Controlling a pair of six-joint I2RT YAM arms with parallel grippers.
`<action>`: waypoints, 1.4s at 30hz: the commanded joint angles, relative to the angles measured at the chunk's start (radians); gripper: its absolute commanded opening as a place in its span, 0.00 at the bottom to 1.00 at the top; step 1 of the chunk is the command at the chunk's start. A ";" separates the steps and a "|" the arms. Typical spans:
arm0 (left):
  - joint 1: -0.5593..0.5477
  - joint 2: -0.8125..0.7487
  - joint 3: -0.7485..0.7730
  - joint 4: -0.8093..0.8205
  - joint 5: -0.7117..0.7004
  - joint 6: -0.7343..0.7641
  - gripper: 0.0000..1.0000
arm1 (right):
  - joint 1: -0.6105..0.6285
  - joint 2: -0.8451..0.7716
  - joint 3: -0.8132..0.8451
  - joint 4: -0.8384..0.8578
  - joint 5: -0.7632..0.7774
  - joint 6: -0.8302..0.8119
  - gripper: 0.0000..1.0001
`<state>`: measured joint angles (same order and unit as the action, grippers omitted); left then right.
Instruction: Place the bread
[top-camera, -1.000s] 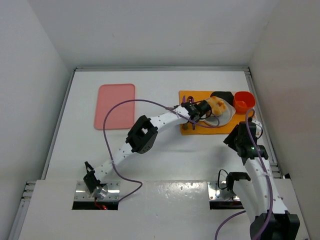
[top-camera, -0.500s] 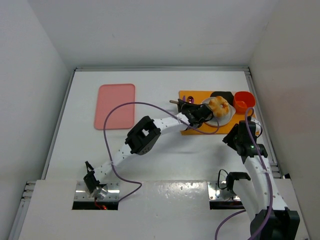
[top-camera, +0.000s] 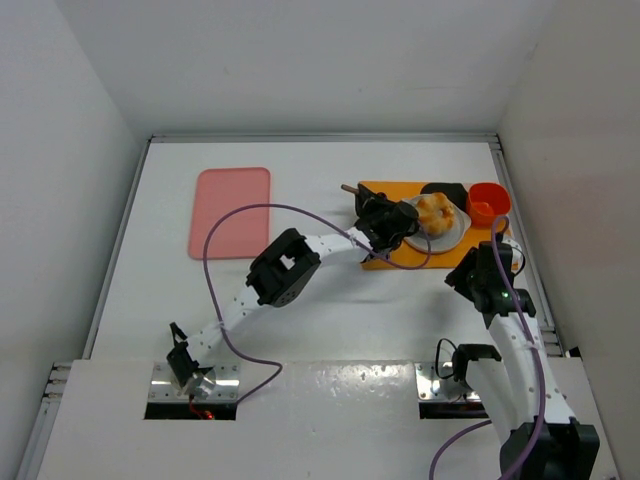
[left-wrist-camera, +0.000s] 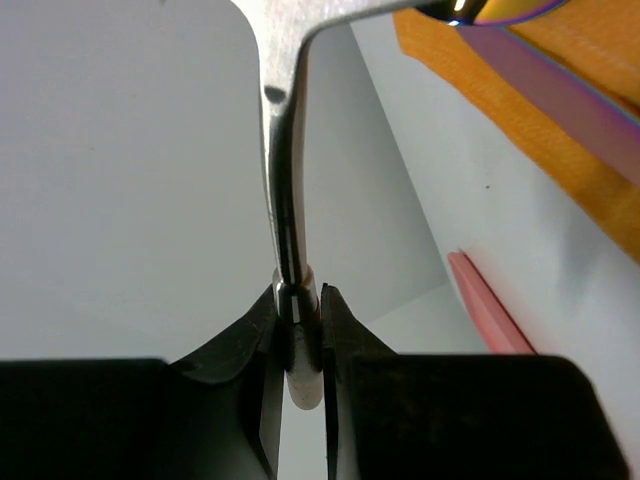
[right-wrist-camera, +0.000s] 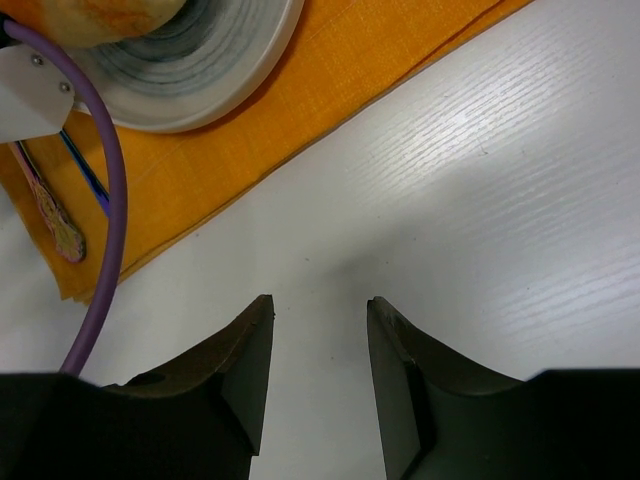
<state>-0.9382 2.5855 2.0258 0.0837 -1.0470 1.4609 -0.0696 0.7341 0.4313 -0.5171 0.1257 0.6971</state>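
Observation:
The bread (top-camera: 436, 211), a round golden bun, lies on the white plate (top-camera: 455, 232) on the orange mat (top-camera: 385, 192). Its edge and the plate (right-wrist-camera: 225, 65) also show in the right wrist view (right-wrist-camera: 110, 18). My left gripper (top-camera: 378, 216) is at the plate's left edge, shut on the metal shaft of a spatula (left-wrist-camera: 285, 150); the jaws (left-wrist-camera: 298, 300) clamp it tightly. The spatula's brown handle end (top-camera: 348, 187) sticks out to the far left. My right gripper (top-camera: 480, 260) is open and empty (right-wrist-camera: 318, 310) over the bare table just in front of the mat (right-wrist-camera: 360, 90).
A red bowl (top-camera: 488, 202) and a black object (top-camera: 445, 190) sit at the mat's back right. An iridescent purple utensil (right-wrist-camera: 50, 215) lies on the mat's front left. A pink board (top-camera: 230, 212) lies at the left. My left arm's purple cable loops over the table.
My left gripper has risen with the spatula. The bread stays on the plate. The right arm has hardly moved.

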 joint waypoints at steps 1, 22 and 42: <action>0.033 -0.070 -0.015 0.080 -0.022 0.121 0.00 | -0.004 -0.015 0.015 0.012 -0.012 0.015 0.43; 0.033 -0.130 -0.171 0.432 0.129 0.434 0.00 | -0.002 -0.035 0.006 0.022 -0.008 0.010 0.41; 0.081 -0.111 -0.223 0.551 0.286 0.560 0.00 | -0.024 0.243 0.208 0.173 -0.121 -0.137 0.45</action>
<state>-0.8574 2.5504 1.8267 0.6380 -0.7948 1.9755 -0.0875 0.9756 0.6041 -0.3828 0.0246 0.5678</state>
